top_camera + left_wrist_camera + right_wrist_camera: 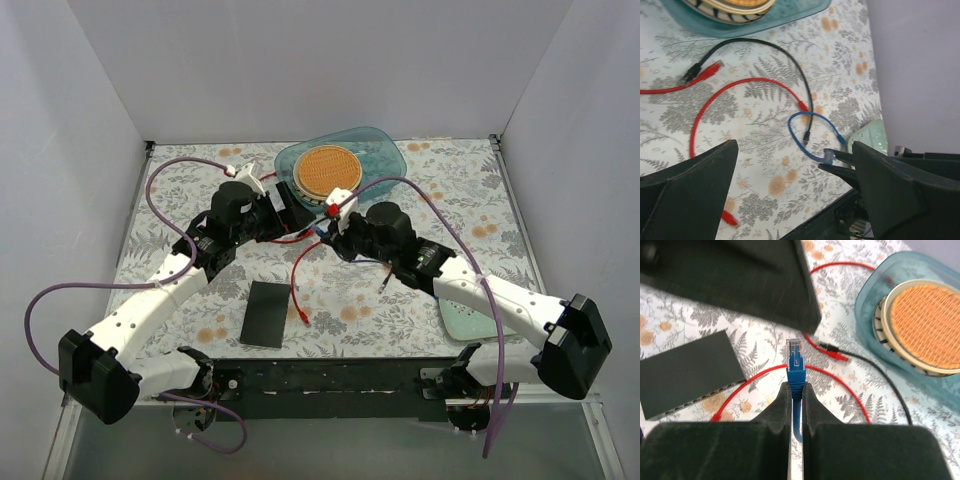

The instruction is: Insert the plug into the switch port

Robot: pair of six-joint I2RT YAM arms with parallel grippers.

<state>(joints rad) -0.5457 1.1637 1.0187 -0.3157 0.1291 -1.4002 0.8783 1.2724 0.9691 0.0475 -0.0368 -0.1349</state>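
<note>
The switch (265, 313), a flat black box, lies on the floral table near the front edge. It also shows in the right wrist view (690, 372), with its ports along the near long edge. My right gripper (796, 386) is shut on the blue plug (795, 359), which points left and is held above the table, right of the switch. My left gripper (795, 147) is wide open and empty. It sits just left of the right gripper (332, 228) over the table's middle. The held blue plug (829, 156) shows between the left gripper's open fingers.
A teal tray (385, 150) with a woven-topped plate (327, 170) stands at the back. Red cables (840, 385), a black cable (890, 390) and the blue cable's loop (799, 131) lie on the table. A pale green pad (465, 320) lies under the right arm.
</note>
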